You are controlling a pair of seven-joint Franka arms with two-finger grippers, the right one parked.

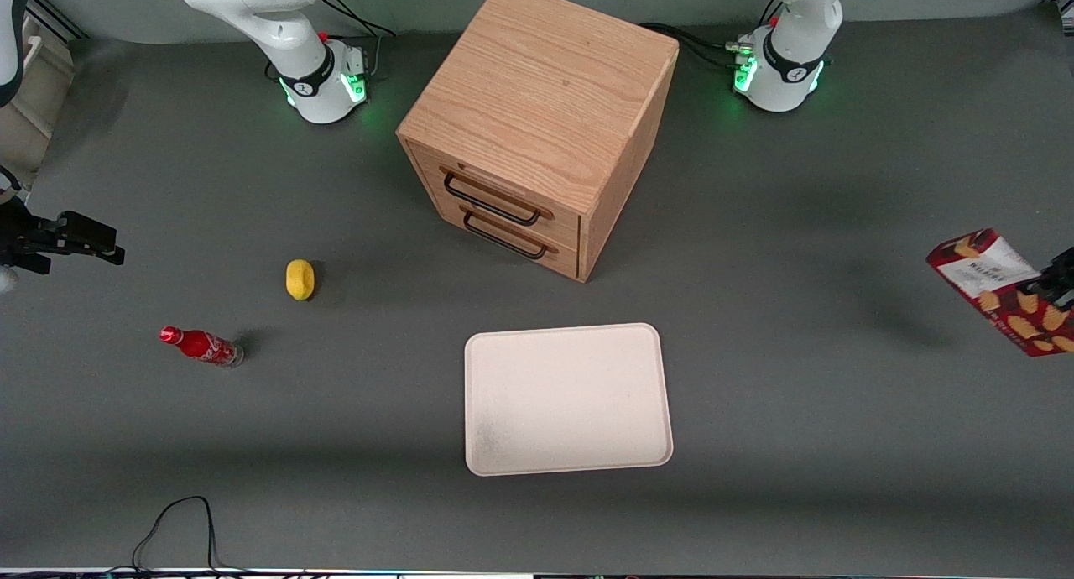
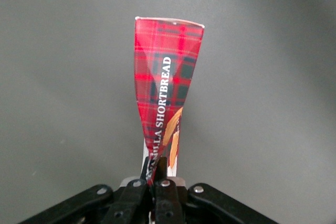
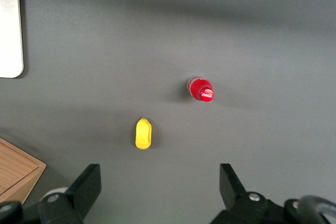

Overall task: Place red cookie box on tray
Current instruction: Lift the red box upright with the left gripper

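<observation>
My gripper is pinched on just one long side, near the middle, of the long dark-red cardboard cookie box, well off from the cream-white flat tray, so I reckon it could swing or slip out mid-carry.

The red cookie box, a long flat dark-red carton printed with tan cookie pictures and a white label panel at one end, hangs tilted above the tabletop's working-arm end, clear of the surface and clamped in the gripper. Its narrow tartan side reads "SHORTBREAD". The tray, a cream-white rectangle with rounded corners and a low rim, lies flat and bare near the middle of the tabletop's camera-side edge, well apart from the box.
</observation>
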